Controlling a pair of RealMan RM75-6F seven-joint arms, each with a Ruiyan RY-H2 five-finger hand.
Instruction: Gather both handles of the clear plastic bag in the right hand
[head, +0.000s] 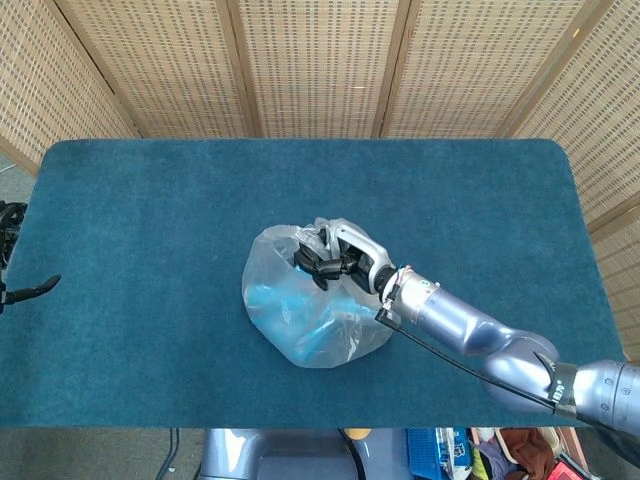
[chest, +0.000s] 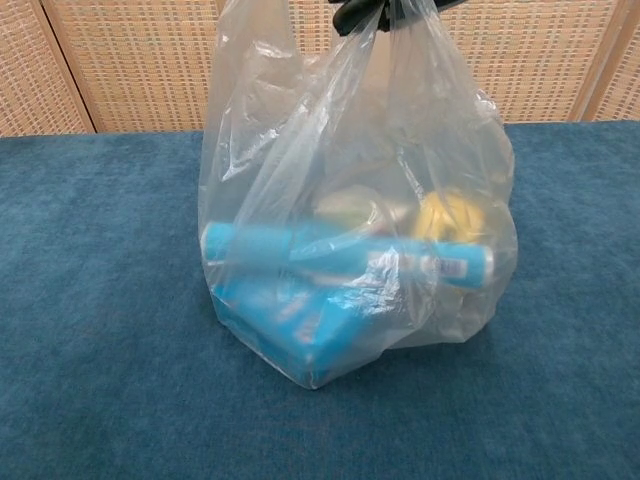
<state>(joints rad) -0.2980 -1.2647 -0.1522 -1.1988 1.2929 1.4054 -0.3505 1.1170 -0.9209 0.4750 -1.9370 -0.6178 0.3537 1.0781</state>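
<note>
While the clear plastic bag (chest: 350, 220) stands upright near the middle of the blue table (head: 150, 200), its film looks thin, wrinkled and see-through, pulled up into a narrow neck at the top. Contents show through it: a light-blue tube (chest: 340, 252) lying across, a blue box (chest: 290, 325) under it at the bag's bottom, and something yellow (chest: 450, 215) toward the back right, too blurred by the film to identify. Bag bottom sits on the table surface. Right hand (head: 335, 258) is directly over the bag mouth, fingers curled in around the bunched handles (chest: 395, 30); chest view shows dark fingertips (chest: 355, 12) clamped at the neck right at the top edge of frame, with the film hanging down from them. Head view has the right forearm coming in from the lower right, hand resting on top of the bag. Can't tell whether both handles are inside the grip or just one, film is too bunched there. Left hand (head: 12, 250) is at the far left table edge, well apart from the bag, mostly cut off; one finger reaches out over the table, can't tell how the others lie.
</note>
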